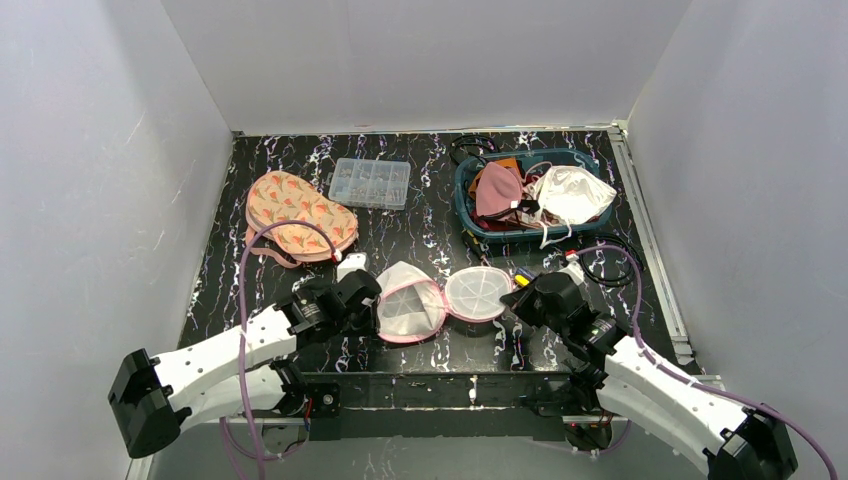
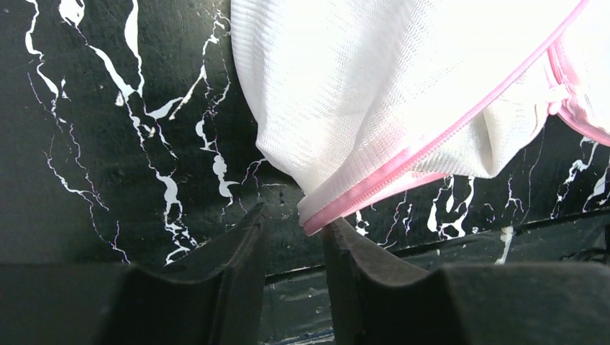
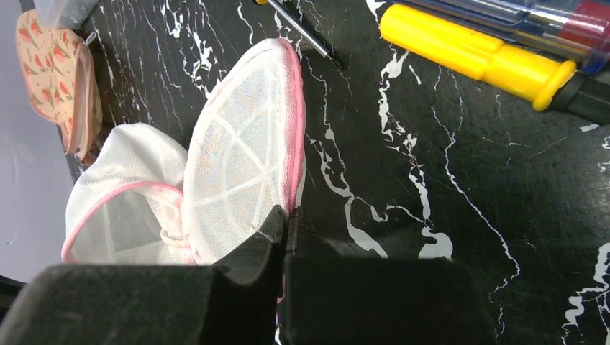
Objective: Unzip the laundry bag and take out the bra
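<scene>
- laundry bag (image 1: 405,302) lies unzipped, near centre; mesh looks light, soft, floppy; its pink zip rim (image 2: 403,169) looks the firmest hold
- left gripper (image 2: 291,219) narrowly parted beside the rim, empty; right gripper (image 3: 285,215) pinches the lid (image 1: 478,293) edge
- patterned zip bag lies outside, far left

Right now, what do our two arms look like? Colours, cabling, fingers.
Both look alike. The left arm and right arm have white link shells with black joint housings. A purple cable loops along each one. The left fingers and right fingers are matte black wedges tapering to the tips. Small markings are visible.
</scene>
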`<action>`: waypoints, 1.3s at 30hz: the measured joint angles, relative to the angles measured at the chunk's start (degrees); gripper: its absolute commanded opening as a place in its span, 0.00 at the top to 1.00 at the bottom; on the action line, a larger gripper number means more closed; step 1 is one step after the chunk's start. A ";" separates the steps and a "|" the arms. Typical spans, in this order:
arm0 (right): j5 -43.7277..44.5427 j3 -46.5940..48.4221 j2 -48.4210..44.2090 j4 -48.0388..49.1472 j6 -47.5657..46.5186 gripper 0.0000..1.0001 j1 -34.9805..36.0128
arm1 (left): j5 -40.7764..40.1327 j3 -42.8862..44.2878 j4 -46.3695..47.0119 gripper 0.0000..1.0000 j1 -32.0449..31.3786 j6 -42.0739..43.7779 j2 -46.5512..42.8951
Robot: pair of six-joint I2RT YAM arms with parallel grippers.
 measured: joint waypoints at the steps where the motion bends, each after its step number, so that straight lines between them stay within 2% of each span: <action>1: -0.02 0.00 -0.13 -0.15 0.00 0.99 0.00 | -0.39 0.00 0.11 0.75 0.00 0.11 0.26; 5: -0.24 0.55 -0.39 -0.48 -0.02 0.99 0.00 | -0.76 0.00 1.16 0.87 0.00 0.17 1.18; 8: -0.42 1.29 -0.39 -0.98 -0.07 0.99 0.00 | -0.70 0.00 2.19 1.00 0.00 0.35 1.29; 16: -0.52 5.33 0.26 -4.90 -4.50 0.99 0.00 | -0.20 0.79 1.88 1.00 0.00 1.25 1.11; 20: 1.73 15.37 3.91 -10.40 -15.21 0.99 0.00 | 2.54 6.38 -1.95 1.00 0.00 1.73 0.76; 27: 11.34 35.67 13.14 -17.92 -38.16 0.99 0.42 | 13.05 23.45 -7.93 1.00 1.73 4.15 4.61; 31: 17.99 40.00 14.62 -19.28 -47.98 0.99 4.33 | 20.68 26.88 -8.63 1.00 6.99 5.51 8.63; 35: 21.94 39.93 14.47 -19.43 -52.17 0.99 9.05 | 27.74 24.13 -6.97 1.00 12.13 5.49 12.11; 39: 28.33 40.09 16.00 -19.30 -54.16 0.99 15.52 | 32.00 23.58 -5.77 1.00 13.92 5.60 15.65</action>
